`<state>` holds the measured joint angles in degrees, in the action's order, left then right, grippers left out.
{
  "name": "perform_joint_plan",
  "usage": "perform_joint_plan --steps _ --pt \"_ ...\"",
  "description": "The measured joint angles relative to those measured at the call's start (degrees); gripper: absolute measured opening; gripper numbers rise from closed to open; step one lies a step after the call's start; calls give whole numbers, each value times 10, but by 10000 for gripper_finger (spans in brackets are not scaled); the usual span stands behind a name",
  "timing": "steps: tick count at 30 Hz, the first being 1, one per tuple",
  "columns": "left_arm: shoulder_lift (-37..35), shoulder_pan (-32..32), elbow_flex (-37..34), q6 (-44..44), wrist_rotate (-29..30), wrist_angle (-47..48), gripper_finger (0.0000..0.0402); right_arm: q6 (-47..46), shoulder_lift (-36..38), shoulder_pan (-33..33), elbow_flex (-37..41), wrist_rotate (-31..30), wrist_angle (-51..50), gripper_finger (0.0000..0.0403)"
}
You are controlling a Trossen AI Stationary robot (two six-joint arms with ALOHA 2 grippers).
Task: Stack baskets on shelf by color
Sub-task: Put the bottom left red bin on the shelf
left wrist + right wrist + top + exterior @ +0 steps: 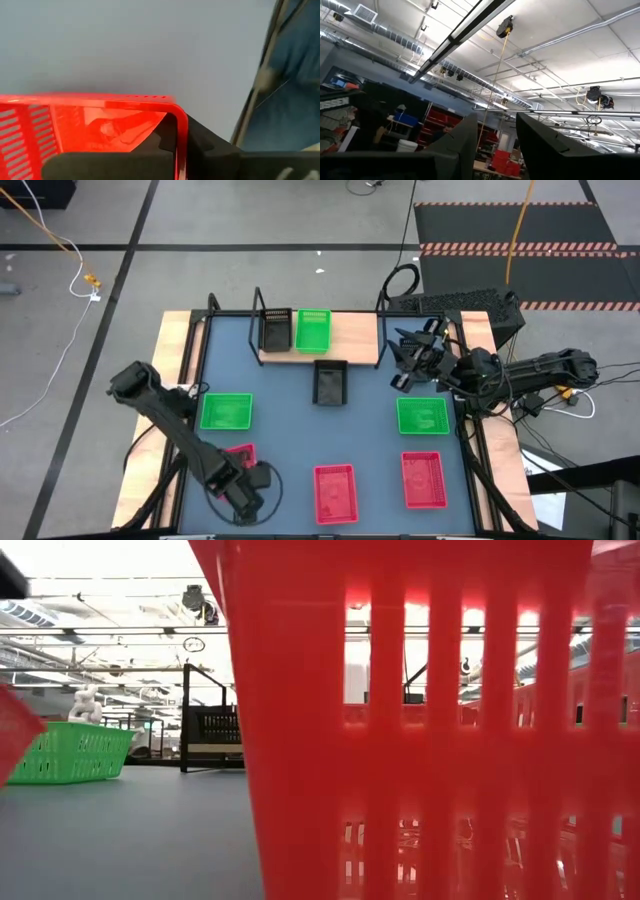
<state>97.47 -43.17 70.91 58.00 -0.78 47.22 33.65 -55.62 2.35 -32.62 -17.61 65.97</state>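
Red basket (90,125) rim apparently clamped by left claw (243,485) near table's front-left corner

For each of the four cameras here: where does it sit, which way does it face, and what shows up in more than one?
High: overhead, facing straight down; both arms, light wooden shelf.
Low: tabletop level, facing across; blocked by a red slotted plastic basket; a bit of the left arm visible.
Left wrist: facing the tabletop; left claw shut on another red basket's rim.
Right wrist: tilted at the ceiling; right claw open.
Shared: high view shows that gripped basket.

Eight baskets were counted: three green (313,330), three red (335,492), two black (330,383); one shelf (352,332) was seen.
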Motion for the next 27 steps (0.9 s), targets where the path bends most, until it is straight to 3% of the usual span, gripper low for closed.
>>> perform_joint_plan --steps 6,11,15,18,27 --pt "-57 66 0 16 3 2 6 0 1 0 0 0 -7 130" --pt "-84 133 0 -25 8 3 11 9 12 0 0 -1 -37 130" --pt "-87 179 9 -100 8 2 7 52 34 0 0 -9 -91 130" --pt "-87 213 34 -169 18 3 5 64 46 0 0 -48 -120 130" --pt "-87 317 130 -417 147 -3 4 -10 72 0 0 -110 -191 130"
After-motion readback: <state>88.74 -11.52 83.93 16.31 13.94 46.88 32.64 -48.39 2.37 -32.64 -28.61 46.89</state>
